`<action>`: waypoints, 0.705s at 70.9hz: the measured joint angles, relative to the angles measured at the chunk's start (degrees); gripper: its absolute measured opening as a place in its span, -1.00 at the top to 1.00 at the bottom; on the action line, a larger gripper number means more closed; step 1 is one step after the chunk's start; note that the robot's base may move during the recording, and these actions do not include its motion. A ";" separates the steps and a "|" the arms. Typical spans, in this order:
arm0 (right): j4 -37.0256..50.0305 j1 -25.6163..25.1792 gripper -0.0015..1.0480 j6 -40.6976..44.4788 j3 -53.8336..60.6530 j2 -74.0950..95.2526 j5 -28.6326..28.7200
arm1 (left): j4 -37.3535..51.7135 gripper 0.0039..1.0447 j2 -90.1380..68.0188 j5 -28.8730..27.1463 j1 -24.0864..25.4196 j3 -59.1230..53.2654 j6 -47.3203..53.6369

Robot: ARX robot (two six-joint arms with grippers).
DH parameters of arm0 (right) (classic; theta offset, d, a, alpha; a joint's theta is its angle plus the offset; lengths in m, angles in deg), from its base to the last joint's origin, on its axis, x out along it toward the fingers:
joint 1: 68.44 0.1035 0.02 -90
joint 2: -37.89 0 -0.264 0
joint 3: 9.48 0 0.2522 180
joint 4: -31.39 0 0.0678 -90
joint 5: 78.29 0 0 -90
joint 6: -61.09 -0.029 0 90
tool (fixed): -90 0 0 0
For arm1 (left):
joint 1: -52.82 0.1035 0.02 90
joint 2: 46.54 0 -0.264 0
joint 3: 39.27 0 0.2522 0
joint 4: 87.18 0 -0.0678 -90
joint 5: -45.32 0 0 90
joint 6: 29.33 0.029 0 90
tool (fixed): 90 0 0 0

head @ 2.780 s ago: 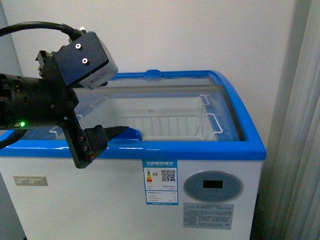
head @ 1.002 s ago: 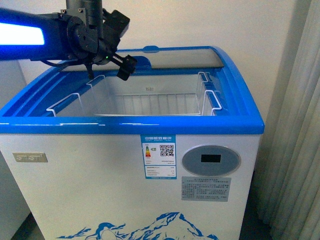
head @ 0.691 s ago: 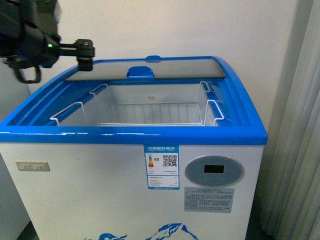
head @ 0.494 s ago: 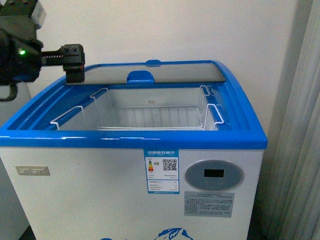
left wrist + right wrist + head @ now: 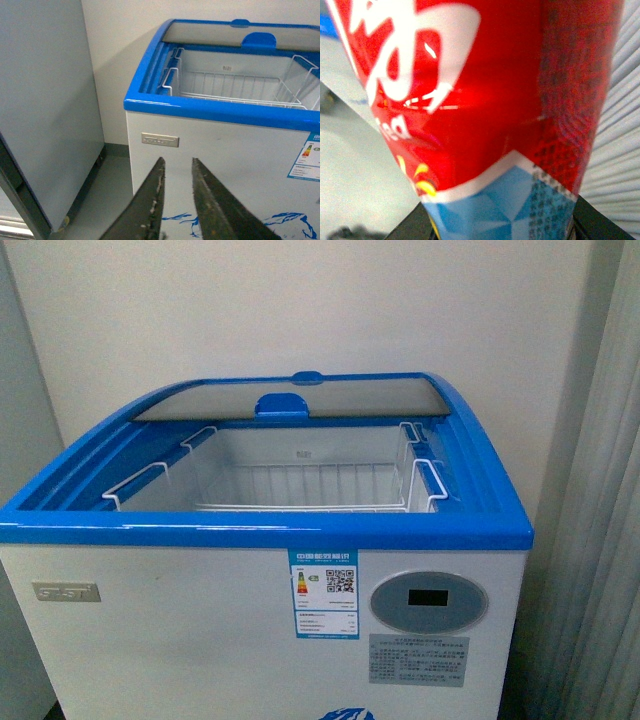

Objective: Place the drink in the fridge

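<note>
The fridge (image 5: 150,640) is a white chest cooler with a blue top rim (image 5: 260,530). Its glass lid (image 5: 290,400) is slid to the back, so the top is open. An empty white wire basket (image 5: 300,485) hangs inside. No arm shows in the front view. My left gripper (image 5: 176,172) is open and empty, low in front of the fridge's white front wall (image 5: 225,165). My right gripper is shut on a red, white and blue drink bottle (image 5: 470,100), which fills the right wrist view and hides the fingertips.
A taller grey-white cabinet (image 5: 45,100) on castors stands beside the fridge's left side, with a strip of floor (image 5: 105,195) between them. A grey curtain (image 5: 600,520) hangs at the fridge's right. A wall is behind. An oval grey display (image 5: 428,600) is on the fridge front.
The left arm, which reached over the fridge's back left corner, has drawn back left and left the front view. The lid now sits at the back, the top open.
</note>
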 joint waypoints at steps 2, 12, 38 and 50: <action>1.09 -0.39 0.24 1.95 -0.76 1.95 -0.07 | -0.22 0.72 0.72 0.00 0.02 -0.20 0.02; 10.51 0.07 0.24 15.12 -9.01 16.66 -1.42 | -1.92 0.96 4.20 0.02 0.02 -1.42 0.13; 14.62 13.92 0.24 50.25 -48.13 64.63 -8.26 | -6.73 0.96 13.64 0.02 0.02 -5.68 0.22; 12.66 16.96 0.24 50.60 -55.65 73.85 -8.31 | -9.73 0.96 17.07 0.04 0.02 -5.75 0.26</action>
